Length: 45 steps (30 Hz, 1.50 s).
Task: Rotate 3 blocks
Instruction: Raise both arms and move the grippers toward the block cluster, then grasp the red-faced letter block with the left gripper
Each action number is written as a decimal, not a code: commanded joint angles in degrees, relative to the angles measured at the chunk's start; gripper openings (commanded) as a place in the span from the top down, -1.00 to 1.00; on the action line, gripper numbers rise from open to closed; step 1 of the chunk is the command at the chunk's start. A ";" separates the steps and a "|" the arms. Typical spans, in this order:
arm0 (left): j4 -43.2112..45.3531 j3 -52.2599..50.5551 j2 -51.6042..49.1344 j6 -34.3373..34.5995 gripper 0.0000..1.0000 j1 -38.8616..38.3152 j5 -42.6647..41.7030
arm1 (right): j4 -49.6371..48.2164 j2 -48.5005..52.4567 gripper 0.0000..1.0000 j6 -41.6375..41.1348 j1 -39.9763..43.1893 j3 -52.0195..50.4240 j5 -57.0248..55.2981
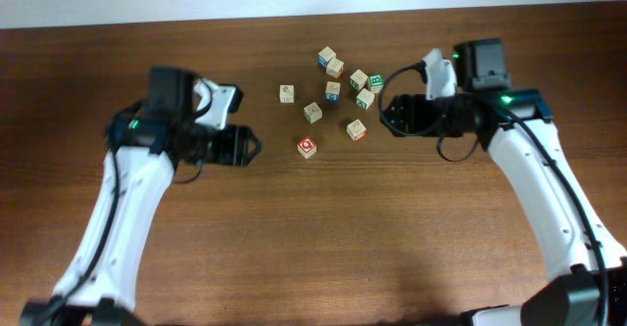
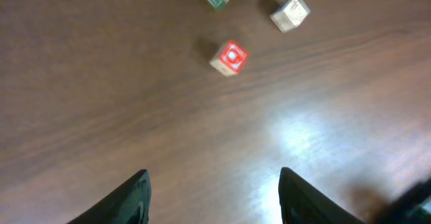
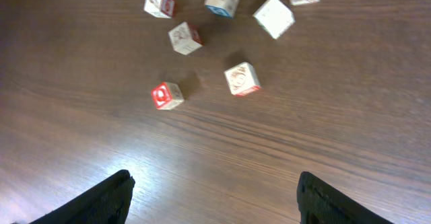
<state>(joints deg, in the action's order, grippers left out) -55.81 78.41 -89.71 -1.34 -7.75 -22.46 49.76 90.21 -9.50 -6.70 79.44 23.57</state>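
Observation:
The red-faced block (image 1: 307,147) with a white symbol lies in front of the cluster. It also shows in the left wrist view (image 2: 229,57) and the right wrist view (image 3: 166,95). One pale block (image 1: 356,129) sits to its right, seen from both wrists (image 2: 290,13) (image 3: 242,78). Another pale block (image 1: 313,113) lies behind the red one (image 3: 184,38). My left gripper (image 1: 257,148) (image 2: 214,183) hangs open, left of the red block and apart from it. To the right of the blocks, my right gripper (image 1: 384,114) (image 3: 212,183) is open with nothing between its fingers.
Several other letter cubes crowd the back of the cluster: a blue-sided one (image 1: 326,56), a green-faced one (image 1: 375,83) and a lone pale cube (image 1: 286,93) at the left. The brown wooden table (image 1: 313,248) ends at a white wall at the far edge.

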 commanded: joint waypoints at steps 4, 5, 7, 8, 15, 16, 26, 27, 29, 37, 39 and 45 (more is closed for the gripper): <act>-5.55 21.20 -17.44 -5.29 0.00 -8.20 14.45 | 3.34 4.15 -0.55 -2.80 -1.81 7.91 -3.15; -5.25 21.97 -18.99 -6.75 0.12 -9.16 14.80 | 3.37 4.15 -0.55 -2.78 -1.81 7.89 -3.34; -3.98 22.08 -22.12 -9.73 0.29 -10.91 14.84 | 3.48 4.15 -0.55 -1.66 -1.81 7.89 -3.50; -3.45 22.08 -23.82 -11.28 0.34 -11.72 14.82 | 3.61 4.15 -0.56 -1.05 -1.81 7.89 -3.61; -2.14 22.08 -33.29 -19.89 0.21 -15.82 14.12 | 4.98 4.15 -0.57 0.24 -1.81 7.89 -5.29; -2.14 22.08 -34.32 -21.40 0.07 -16.28 12.33 | 5.35 4.15 -0.57 0.24 -1.81 7.89 -5.57; 2.32 22.03 -36.13 -23.06 -0.21 -17.14 9.84 | 6.95 5.38 -0.66 1.77 -1.81 7.85 -6.56; 2.95 22.03 -36.13 -23.06 -0.20 -17.14 9.84 | 7.04 5.62 -0.65 1.75 -1.81 7.85 -6.54; 3.74 22.03 -36.17 -23.74 -0.19 -17.14 9.81 | 7.08 6.08 -0.66 1.75 -1.81 7.85 -6.56; 3.10 21.38 -36.20 -24.37 -0.15 -17.27 9.77 | 7.28 6.29 -0.66 1.75 -1.81 7.85 -6.73; 3.08 20.94 -36.20 -25.00 -0.10 -17.31 9.79 | 7.28 6.29 -0.66 1.75 -1.81 7.85 -6.73; 3.56 20.94 -36.76 -25.00 -0.07 -17.29 9.79 | 7.28 6.29 -0.66 1.77 -1.81 7.85 -6.73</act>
<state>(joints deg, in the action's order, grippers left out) -52.58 99.74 -125.16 -25.15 -24.84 -11.60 57.01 96.01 -8.32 -8.40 86.11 17.78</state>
